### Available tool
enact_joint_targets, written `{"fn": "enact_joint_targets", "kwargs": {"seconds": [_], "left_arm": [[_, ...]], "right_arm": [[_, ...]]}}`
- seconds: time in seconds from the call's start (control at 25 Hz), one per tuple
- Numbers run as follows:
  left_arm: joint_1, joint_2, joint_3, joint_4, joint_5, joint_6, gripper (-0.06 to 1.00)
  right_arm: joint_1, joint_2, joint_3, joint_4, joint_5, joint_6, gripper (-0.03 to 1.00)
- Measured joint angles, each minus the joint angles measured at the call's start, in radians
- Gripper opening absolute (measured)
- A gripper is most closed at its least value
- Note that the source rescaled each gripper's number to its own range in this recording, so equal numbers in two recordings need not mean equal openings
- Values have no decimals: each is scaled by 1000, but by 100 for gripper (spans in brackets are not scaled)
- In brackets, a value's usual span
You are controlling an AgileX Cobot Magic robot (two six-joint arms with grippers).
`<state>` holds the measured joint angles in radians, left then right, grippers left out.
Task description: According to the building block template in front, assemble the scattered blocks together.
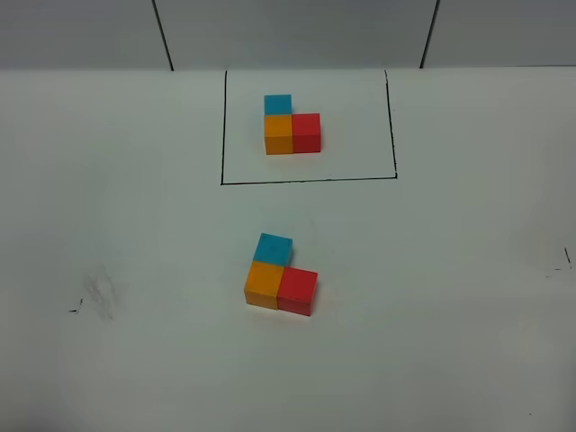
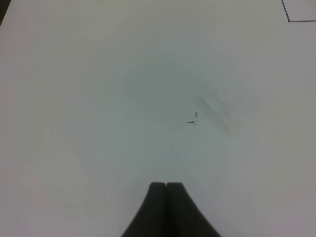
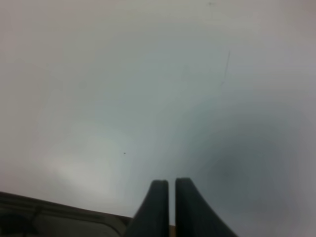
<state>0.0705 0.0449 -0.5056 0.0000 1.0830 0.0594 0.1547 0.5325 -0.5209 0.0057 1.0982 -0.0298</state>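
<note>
On the desk (image 1: 468,297), 3 blocks (image 1: 280,275) match the template (image 1: 292,126); left end effector (image 2: 166,185) clenched, right end effector (image 3: 171,181) nearly clenched, both empty; any stray sweep could scatter them.

No legible text, labels or numbers.

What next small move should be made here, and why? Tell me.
Probably none beyond keeping both grippers clear. The scattered blocks already touch in the template's L: blue behind orange, red beside it. At most, nudge the slightly rotated cluster square. The left gripper and right gripper hold nothing.
</note>
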Motion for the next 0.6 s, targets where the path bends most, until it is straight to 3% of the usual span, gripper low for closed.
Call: {"fn": "enact_joint_targets", "kwargs": {"seconds": [0.28,0.6], "left_arm": [[0,0,0,0,0,0,0],[0,0,0,0,0,0,0]], "right_arm": [[0,0,0,10,0,-38,0],[0,0,0,-44,-2,-13,0]]}}
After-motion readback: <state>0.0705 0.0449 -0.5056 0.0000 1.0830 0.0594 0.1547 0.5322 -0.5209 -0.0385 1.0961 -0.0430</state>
